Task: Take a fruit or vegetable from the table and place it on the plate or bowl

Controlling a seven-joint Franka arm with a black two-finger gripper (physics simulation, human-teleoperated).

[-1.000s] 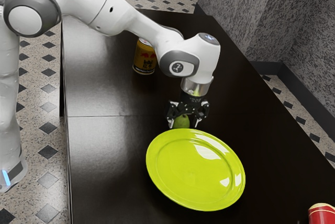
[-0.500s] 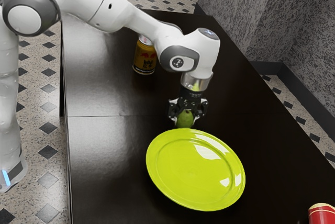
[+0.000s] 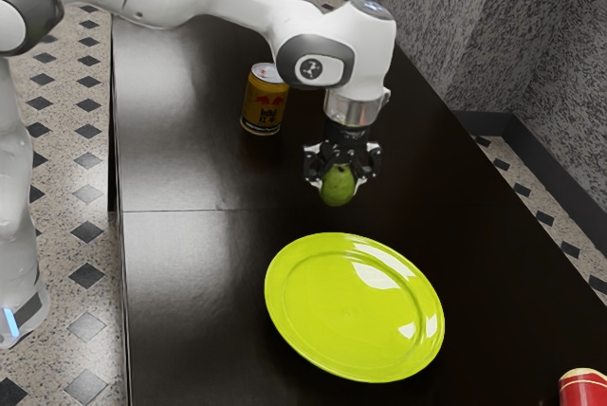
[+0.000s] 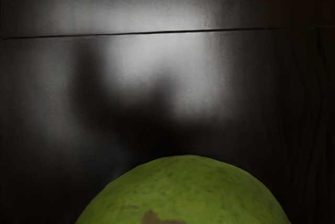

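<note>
Lifted since a second ago, the gripper (image 3: pixel 340 176) pinches the pear (image 3: pixel 337 186) clear of the table (image 3: pixel 190 235) — plate (image 3: pixel 353 305) still empty.

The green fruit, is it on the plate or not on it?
Not on it. The gripper holds the green fruit above the table, short of the plate.

Green fruit (image 4: pixel 183 192) partly beyond wrist view's edge

Green fruit (image 4: pixel 183 192) looms right up close, rounded and speckled, a brown blotch (image 4: pixel 153 216) on its skin. Beyond it lies the dark table (image 4: pixel 272 109), glossy with pale glare, a thin seam (image 4: pixel 157 32) running straight across, and a soft shadow (image 4: pixel 152 124) between seam and fruit.
</note>
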